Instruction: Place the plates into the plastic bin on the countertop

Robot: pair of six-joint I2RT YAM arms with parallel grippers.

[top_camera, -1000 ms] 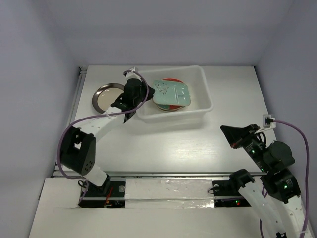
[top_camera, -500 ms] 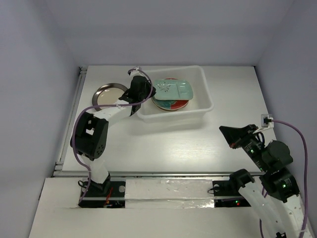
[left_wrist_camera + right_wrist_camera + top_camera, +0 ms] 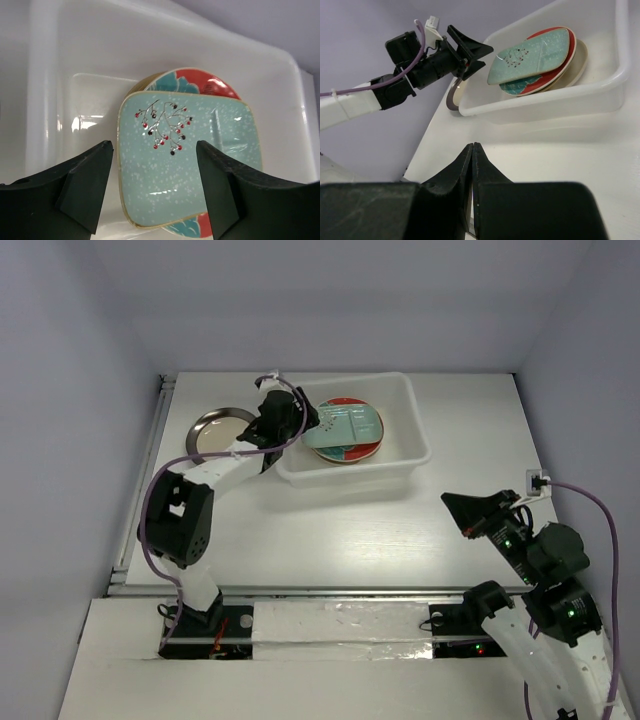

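The plastic bin (image 3: 350,480) stands at the back of the countertop (image 3: 350,535). Inside it a pale green rectangular plate (image 3: 340,423) with a berry-sprig print lies on top of a red-and-teal plate (image 3: 352,452). The wrist views show the same pale green plate (image 3: 185,165) (image 3: 530,55) over the red-and-teal one (image 3: 210,85) (image 3: 540,82), with a cream plate (image 3: 578,62) underneath. My left gripper (image 3: 305,423) (image 3: 154,146) hangs open just above the green plate's near edge, not touching it. A dark-rimmed cream round plate (image 3: 218,432) lies left of the bin. My right gripper (image 3: 448,501) (image 3: 472,145) is shut and empty.
Pale lavender walls enclose the countertop on three sides. The left arm (image 3: 380,95) reaches over the bin's left rim (image 3: 40,75). The right arm rests near the front right, well away from the bin.
My left gripper has opened and let go of the pale green plate, which now lies on the stack in the bin. The right arm has not moved.
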